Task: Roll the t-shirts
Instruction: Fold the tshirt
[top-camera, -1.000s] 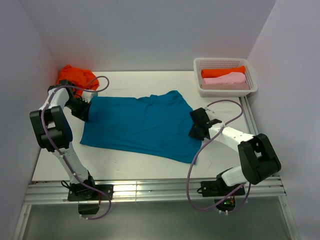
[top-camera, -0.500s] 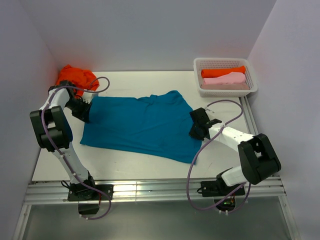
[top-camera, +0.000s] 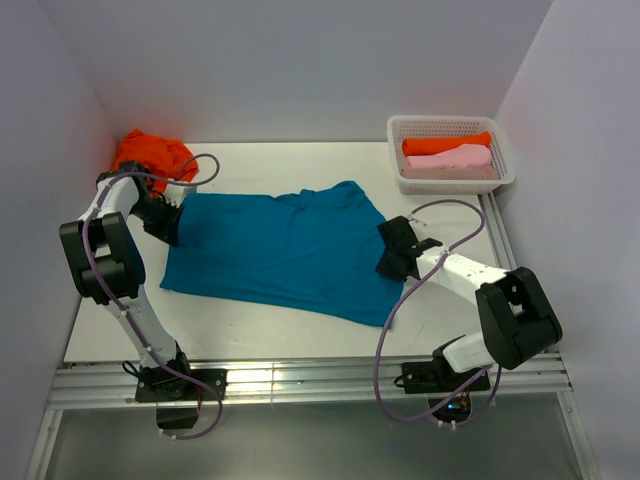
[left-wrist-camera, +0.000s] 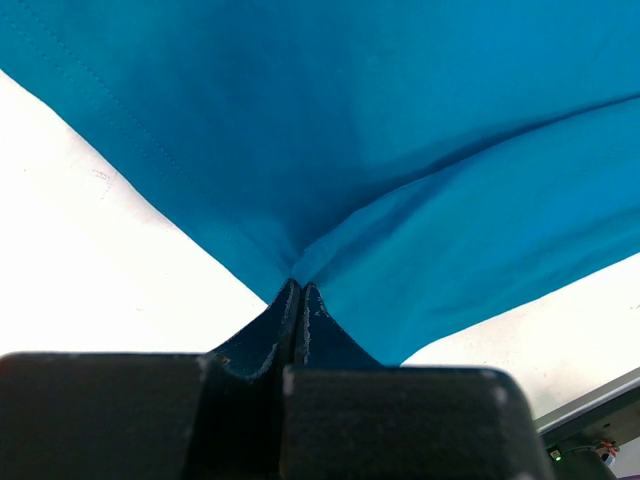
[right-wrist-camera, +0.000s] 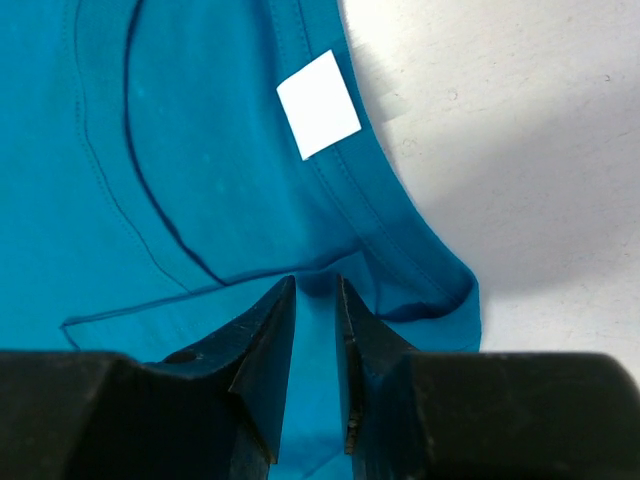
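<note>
Step, likely: flattening teal t-shirt (top-camera: 280, 245) at frame centre. Left tool (left-wrist-camera: 298, 286) clamps its left edge; right tool (right-wrist-camera: 315, 287) narrow at collar (right-wrist-camera: 400, 250), grip unclear. Next: pull taut, then roll.

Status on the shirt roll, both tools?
Left tool shut on teal t-shirt, at its edge. Right tool at the collar, jaws slightly apart, grip unclear. Shirt flat, not yet rolled. Orange t-shirt heaped at far-left corner.
</note>
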